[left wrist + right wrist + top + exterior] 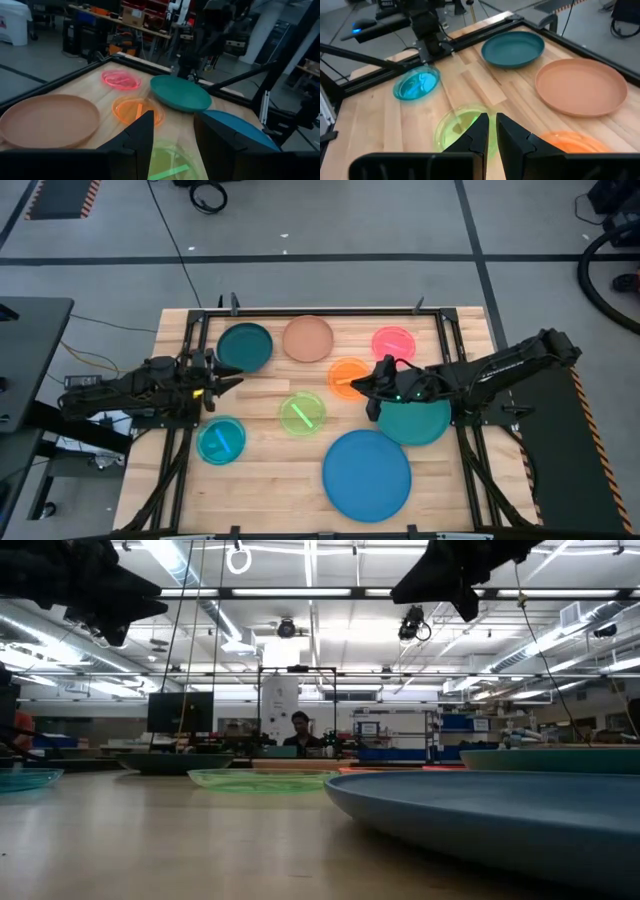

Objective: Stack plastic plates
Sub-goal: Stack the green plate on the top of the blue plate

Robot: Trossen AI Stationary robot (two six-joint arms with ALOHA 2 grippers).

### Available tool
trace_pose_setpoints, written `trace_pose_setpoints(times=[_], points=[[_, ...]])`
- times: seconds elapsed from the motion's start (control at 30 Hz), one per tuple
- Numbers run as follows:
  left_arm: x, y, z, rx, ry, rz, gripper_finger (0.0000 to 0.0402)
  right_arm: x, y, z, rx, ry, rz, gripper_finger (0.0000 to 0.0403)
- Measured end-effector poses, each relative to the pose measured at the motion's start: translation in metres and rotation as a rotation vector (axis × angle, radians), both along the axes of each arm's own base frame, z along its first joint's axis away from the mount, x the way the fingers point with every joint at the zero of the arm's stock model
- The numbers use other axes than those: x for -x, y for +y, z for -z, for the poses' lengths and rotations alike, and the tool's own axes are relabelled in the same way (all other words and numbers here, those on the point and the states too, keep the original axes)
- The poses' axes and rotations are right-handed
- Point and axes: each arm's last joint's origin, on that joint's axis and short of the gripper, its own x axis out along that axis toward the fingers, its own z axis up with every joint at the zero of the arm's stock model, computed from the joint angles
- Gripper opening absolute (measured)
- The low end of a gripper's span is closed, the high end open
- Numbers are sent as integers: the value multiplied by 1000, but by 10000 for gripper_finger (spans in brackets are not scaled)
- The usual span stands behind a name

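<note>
Several plastic plates lie apart on the wooden table (pixel 270 490), none on another. They are dark teal (pixel 245 346), tan (pixel 308 339), pink (pixel 393 342), orange (pixel 347 375), lime (pixel 303 414), cyan (pixel 221 440), large teal (pixel 420 423) and large blue (pixel 367 474). My left gripper (pixel 232 384) hovers open at the left side, level, between the dark teal and cyan plates. My right gripper (pixel 358 387) hangs shut above the orange plate's edge, its arm crossing over the large teal plate. In the right wrist view nothing is between its fingers (pixel 491 117).
Black frame rails (pixel 300 312) run along the table's far edge and both sides. A person (pixel 300 730) sits far beyond the table in the low view. Bare wood shows at the near left of the table.
</note>
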Motion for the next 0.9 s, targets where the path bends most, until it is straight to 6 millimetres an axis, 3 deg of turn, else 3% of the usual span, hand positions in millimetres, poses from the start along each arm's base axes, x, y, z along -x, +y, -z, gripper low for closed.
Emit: trace_pose_setpoints(times=[0.17,0.5,0.7,0.9], points=[[-5,-1,2,-90,38,20,146,-4,11,-7,-25,17,-11,45],[-22,-7,3,42,43,104,146,-9,32,-6,-16,139,33,45],[-36,-15,6,17,72,168,146,-12,46,-6,-30,297,24,45],[-43,-22,9,5,98,218,146,-2,62,0,-34,527,-37,44]])
